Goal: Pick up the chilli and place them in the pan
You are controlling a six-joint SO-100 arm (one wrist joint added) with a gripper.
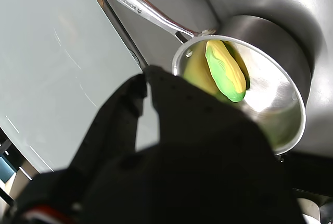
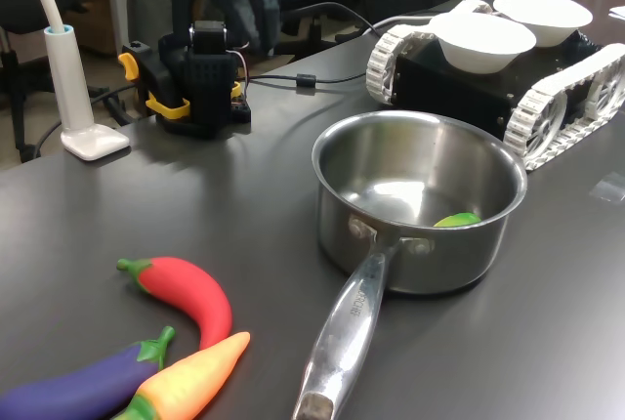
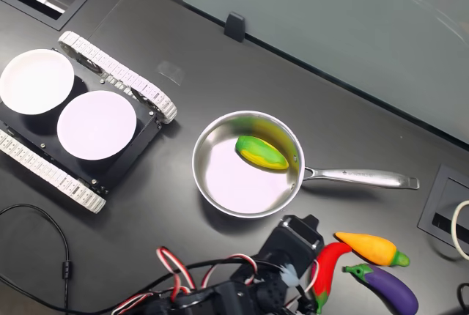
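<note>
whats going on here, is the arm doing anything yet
Not much yet. The arm's tool sits near the pan, holding nothing visible; it is shut. The chilli lies on the table beside an eggplant toy and a carrot toy. The pan already contains a green and yellow toy.

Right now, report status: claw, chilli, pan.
Claw over table between pan and chilli, shut. Chilli untouched beside carrot toy. Pan holds a yellow-green toy.
</note>
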